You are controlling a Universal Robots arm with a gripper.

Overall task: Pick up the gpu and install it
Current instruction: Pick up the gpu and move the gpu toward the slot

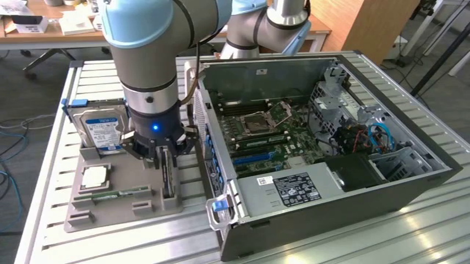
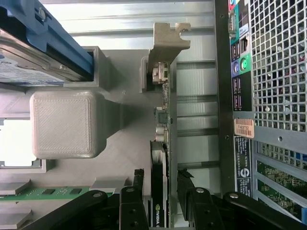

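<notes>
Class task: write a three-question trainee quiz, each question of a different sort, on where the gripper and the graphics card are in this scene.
1. Multiple choice: the gripper is lowered over which part? A) hard drive B) graphics card C) memory stick
2. True or false: the graphics card is already seated inside the computer case.
3. Fill in: the graphics card stands on its ____ in a slot of the grey holder beside the case.

Key: 1 B; 2 false; 3 edge.
</notes>
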